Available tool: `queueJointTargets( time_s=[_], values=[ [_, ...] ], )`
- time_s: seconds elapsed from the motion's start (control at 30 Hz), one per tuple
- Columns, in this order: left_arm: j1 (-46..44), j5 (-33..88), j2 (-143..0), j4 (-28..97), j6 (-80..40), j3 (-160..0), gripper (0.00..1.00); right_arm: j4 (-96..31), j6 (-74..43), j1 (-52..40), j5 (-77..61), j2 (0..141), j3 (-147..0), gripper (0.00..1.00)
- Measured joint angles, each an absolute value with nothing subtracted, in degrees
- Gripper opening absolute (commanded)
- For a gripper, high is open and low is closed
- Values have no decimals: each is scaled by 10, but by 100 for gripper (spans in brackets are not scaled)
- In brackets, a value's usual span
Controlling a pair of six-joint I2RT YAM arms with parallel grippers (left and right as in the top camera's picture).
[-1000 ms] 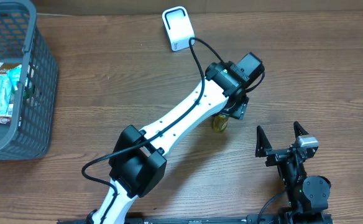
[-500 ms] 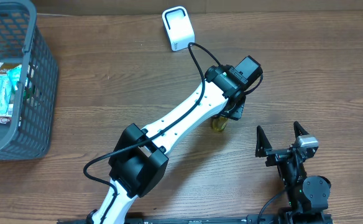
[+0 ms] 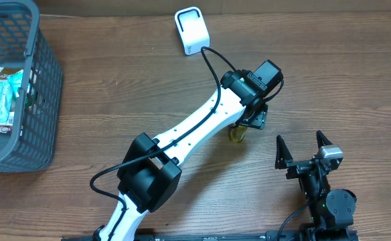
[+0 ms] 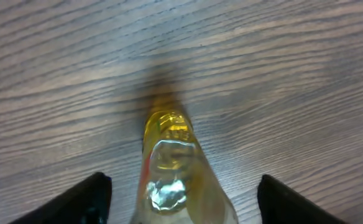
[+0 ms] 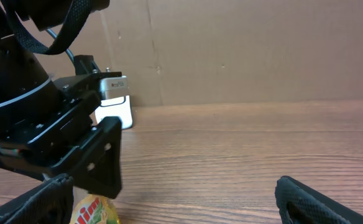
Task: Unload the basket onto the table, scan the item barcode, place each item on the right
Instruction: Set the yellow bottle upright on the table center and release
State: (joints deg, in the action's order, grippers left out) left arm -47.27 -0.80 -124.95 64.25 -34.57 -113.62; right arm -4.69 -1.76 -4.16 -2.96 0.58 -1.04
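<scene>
**At mid-worktop, your left claw is straddling the bottle without gripping it**

Near the middle of the worktop, your left claw is hanging over the yellow bottle with its jaws spread wide. In the left wrist view both fingertips are standing clear of the bottle's sides, so you are holding nothing. The bottle is sitting directly under that claw, centred between the fingers. Its long axis is running straight ahead from the wrist camera, with the yellow end pointing away. It is standing upright on the worktop.

Your right claw is hovering fully open and empty near the front edge, a little to the right of the bottle. The left arm is the one lined up on it. The white scanner is standing well apart at the far edge, beyond the bottle and to its left. A grey basket of packets is sitting at the far left.

You are probably letting go of the bottle and drawing the claw away. With the jaws clear of the bottle's sides, lifting straight up looks like the right way off. A round, slick body may be rolling or slipping out as you close. No barcode is showing yet, and the right wrist view is catching only a corner of the label.
</scene>
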Motion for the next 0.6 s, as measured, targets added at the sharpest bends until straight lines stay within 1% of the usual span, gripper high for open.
queueJointTargets(
  time_s=[0.1, 0.3, 0.43, 0.6],
  values=[
    [-472, -8, -1249, 640, -346, -1136, 84, -47, -18, -42, -30, 6, -10, 100],
    [-465, -8, -1249, 657, -328, -1169, 91, -47, -18, -42, -30, 6, -10, 100],
    [-444, -6, -1249, 686, -307, -1250, 91, -47, -18, -42, -30, 6, -10, 100],
    [-386, -13, -1249, 743, -287, -1371, 91, -47, -18, -42, -30, 6, -10, 100]
  ],
)
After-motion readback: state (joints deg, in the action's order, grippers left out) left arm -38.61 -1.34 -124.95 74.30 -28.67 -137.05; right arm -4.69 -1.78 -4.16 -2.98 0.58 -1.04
